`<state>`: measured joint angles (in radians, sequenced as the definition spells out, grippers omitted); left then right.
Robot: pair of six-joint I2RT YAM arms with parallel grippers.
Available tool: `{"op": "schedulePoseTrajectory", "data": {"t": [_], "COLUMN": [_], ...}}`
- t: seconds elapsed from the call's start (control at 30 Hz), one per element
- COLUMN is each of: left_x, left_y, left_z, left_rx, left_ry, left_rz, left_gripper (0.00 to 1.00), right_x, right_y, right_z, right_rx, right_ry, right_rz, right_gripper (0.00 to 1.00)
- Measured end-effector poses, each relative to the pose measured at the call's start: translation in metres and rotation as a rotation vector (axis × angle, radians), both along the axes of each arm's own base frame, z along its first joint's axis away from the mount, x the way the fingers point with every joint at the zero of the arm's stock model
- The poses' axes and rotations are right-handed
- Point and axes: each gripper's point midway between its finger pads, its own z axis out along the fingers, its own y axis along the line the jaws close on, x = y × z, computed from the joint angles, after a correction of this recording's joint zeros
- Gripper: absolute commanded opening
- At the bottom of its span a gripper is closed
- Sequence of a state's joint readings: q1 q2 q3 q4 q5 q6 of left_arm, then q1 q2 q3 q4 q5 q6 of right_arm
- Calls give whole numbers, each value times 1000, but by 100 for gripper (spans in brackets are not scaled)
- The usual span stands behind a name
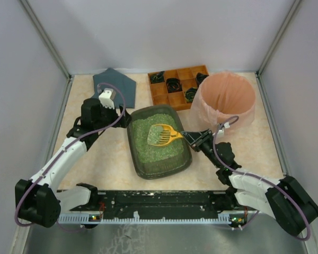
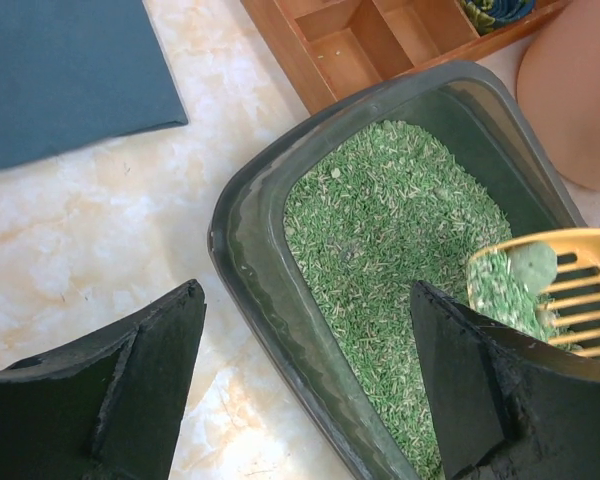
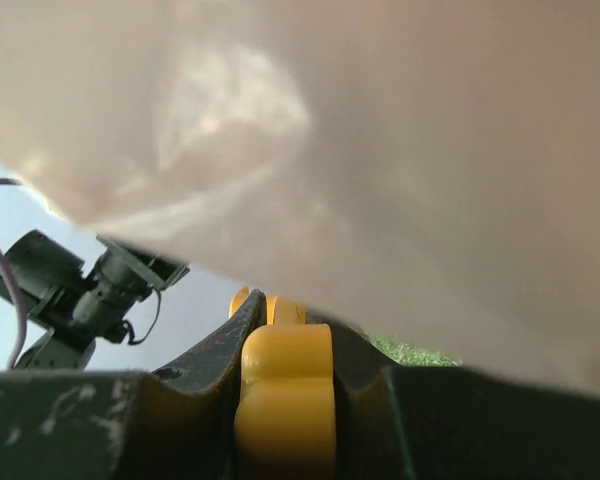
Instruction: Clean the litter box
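Here, right end effector (image 1: 188,136) clamps yellow scoop (image 1: 163,134); scoop over litter box (image 2: 245,240).

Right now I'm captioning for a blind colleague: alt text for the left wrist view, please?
A dark grey-green litter box of green litter fills the frame, a yellow slotted scoop holding litter at its right side. The open left gripper straddles the box's wall. Behind lie a teal mat, wooden tray and pink bin.

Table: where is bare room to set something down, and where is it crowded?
Free: near left, between left arm and litter box; on the right, between pink bin and right arm. Crowded: the back, where wooden tray and bin press close to the box, scoop over it.
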<state>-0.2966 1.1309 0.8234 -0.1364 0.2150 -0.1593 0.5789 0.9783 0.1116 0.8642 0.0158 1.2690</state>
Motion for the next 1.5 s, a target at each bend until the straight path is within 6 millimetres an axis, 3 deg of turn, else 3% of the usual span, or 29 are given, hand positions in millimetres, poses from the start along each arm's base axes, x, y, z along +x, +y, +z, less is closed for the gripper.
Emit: {"op": "schedulePoseTrajectory", "data": {"t": [0.4,0.77,0.87,0.97,1.13,1.27,1.4,1.5], "left_x": [11,20,21,20,15,13,12,12], "left_y": [9,9,9,8,8,8,8,8], "left_z": [7,22,24,23,20,20,20,20], "left_rx": [8,-22,-26,-29,-33,-33,-30,-30], "left_ry": [-42,-99,-109,-106,-107,-111,-113,-113], "left_rz": [69,83,84,75,66,61,59,58], "left_gripper": [100,100,100,100,100,100,100,100], "right_x": [-1,2,-3,-8,1,-8,-2,-4], "right_y": [-3,-11,-4,4,-10,6,-4,1], "right_z": [9,17,18,24,22,23,21,20], "right_rx": [90,137,132,132,148,147,155,148], "right_ry": [-32,-58,-65,-86,-82,-87,-80,-81], "right_rz": [42,28,59,103,39,107,59,72], "right_gripper": [0,0,0,0,0,0,0,0]}}
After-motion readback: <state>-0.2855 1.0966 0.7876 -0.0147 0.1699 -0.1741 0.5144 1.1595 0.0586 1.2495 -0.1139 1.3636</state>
